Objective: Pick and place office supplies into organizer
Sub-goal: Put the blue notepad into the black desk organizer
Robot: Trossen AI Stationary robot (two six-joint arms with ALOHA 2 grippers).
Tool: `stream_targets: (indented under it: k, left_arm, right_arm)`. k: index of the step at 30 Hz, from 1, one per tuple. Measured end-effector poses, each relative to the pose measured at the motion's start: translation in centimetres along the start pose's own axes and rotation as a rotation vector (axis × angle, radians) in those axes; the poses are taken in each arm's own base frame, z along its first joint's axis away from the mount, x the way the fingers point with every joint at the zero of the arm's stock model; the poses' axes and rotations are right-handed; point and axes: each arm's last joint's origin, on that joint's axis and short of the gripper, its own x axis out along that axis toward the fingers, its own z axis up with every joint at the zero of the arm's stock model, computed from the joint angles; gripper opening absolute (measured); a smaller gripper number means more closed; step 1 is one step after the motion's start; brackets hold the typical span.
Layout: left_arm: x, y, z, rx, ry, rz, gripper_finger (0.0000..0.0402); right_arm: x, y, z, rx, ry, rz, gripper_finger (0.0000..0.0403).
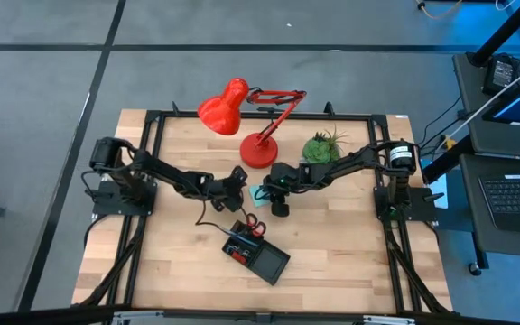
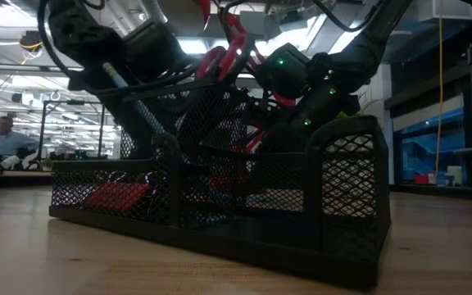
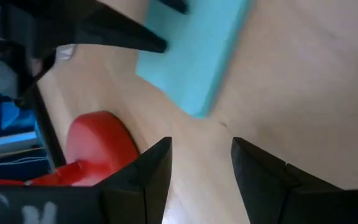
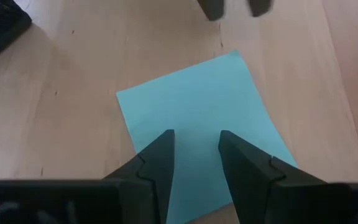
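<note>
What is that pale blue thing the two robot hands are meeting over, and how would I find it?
Start at the red desk lamp at the table's far side. Just in front of its round base, between the left hand and the right hand, lies a sticky-note pad. It is flat, square and light blue, the only thing that colour there.

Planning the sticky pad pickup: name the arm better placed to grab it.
Right, likely. The right gripper hangs open directly over the light blue sticky-note pad; the left gripper, also open, sits beside the pad over bare table.
</note>
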Motion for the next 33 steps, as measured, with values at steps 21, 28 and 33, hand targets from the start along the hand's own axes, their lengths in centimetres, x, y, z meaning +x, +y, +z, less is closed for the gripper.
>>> stream_targets:
  k: [21,28,33]
  left_arm:
    - [2.5,0.6,-1.8,0.013,-0.118,-0.088,0.0152]
    - [3.0,0.6,-1.7,0.02,-0.13,-0.065,0.0152]
    - [3.1,0.6,-1.7,0.02,-0.143,-0.068,0.0149]
  right_arm:
    - [0.0,0.0,0.1,0.005,-0.011,-0.001,0.0133]
    - [0.0,0.0,0.2,0.005,-0.021,-0.002,0.0133]
    - [0.0,-0.1,0.3,0.003,-0.03,-0.004,0.0133]
